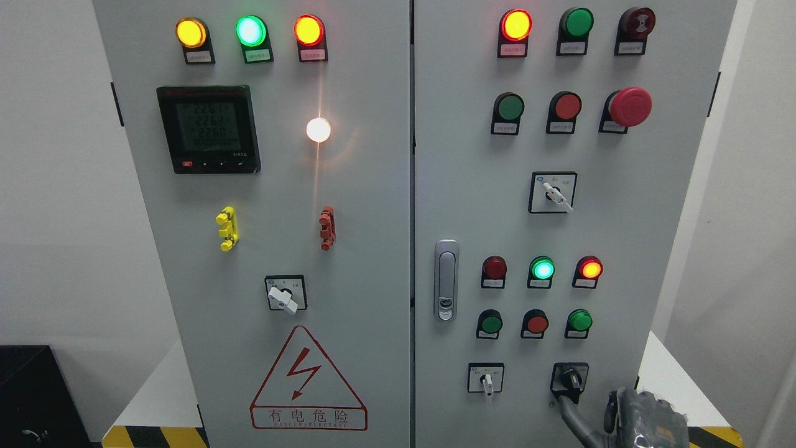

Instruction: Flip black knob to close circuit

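Note:
The black knob [570, 378] sits on a black square plate at the lower right of the grey cabinet's right door [659, 218], its handle pointing down. My right hand [628, 418], in a dark grey glove, comes up from the bottom edge just below and right of the knob. One long finger [571, 415] stretches up-left, and its tip reaches the plate's lower edge right under the knob. The other fingers stay loosely bent beside it and nothing is clasped. The left arm is out of view.
A white-handled selector [487, 381] sits left of the knob, with rows of red and green buttons and lit lamps above. A silver door latch [446, 280] is at the centre seam. The left door carries a meter [208, 129] and a warning triangle [308, 379].

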`<state>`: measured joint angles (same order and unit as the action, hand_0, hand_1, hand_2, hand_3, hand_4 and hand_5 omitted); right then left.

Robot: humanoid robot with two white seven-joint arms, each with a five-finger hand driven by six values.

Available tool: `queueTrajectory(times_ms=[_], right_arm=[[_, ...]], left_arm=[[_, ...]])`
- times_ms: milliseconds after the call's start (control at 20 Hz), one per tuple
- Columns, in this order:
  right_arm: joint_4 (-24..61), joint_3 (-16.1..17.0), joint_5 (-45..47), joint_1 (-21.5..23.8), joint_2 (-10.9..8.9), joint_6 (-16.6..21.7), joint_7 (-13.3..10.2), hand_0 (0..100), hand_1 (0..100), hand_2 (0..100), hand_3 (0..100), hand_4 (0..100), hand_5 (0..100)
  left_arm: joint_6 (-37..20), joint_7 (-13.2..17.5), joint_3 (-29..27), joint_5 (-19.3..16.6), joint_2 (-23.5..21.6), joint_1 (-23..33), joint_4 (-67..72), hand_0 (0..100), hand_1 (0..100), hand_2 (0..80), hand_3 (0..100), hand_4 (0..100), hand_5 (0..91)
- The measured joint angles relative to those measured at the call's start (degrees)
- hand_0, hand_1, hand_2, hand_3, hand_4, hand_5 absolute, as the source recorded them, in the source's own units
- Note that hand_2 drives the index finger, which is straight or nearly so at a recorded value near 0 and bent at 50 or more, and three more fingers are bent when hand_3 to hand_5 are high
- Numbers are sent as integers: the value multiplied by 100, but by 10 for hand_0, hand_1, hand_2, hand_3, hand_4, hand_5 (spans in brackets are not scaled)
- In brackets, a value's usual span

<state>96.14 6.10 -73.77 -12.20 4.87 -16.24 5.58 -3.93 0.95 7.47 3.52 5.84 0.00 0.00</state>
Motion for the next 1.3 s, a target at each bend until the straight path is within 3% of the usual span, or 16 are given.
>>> queueTrajectory(times_ms=[450, 800, 950, 1300], right_arm=[[434, -184, 646, 482, 11, 90, -346, 0, 88, 766, 994, 870, 894], [1019, -386, 2207, 1183, 56, 231, -720, 0, 109, 655, 908, 816, 790], [1294, -443, 3112, 1510, 95, 248, -798, 0, 114, 572, 841, 775, 730], [1790, -520, 5441, 2058, 150, 500, -1239, 0, 101, 333, 525, 500, 477]], left_arm=[[0, 0, 0, 0, 1, 0, 0, 120, 556, 0, 0, 0, 0], [0, 0, 0, 0, 1, 0, 0, 120, 556, 0, 0, 0, 0], [0, 0, 0, 0, 2, 0, 0, 120, 556, 0, 0, 0, 0], [0, 0, 0, 0, 2, 0, 0, 120, 556, 0, 0, 0, 0]])
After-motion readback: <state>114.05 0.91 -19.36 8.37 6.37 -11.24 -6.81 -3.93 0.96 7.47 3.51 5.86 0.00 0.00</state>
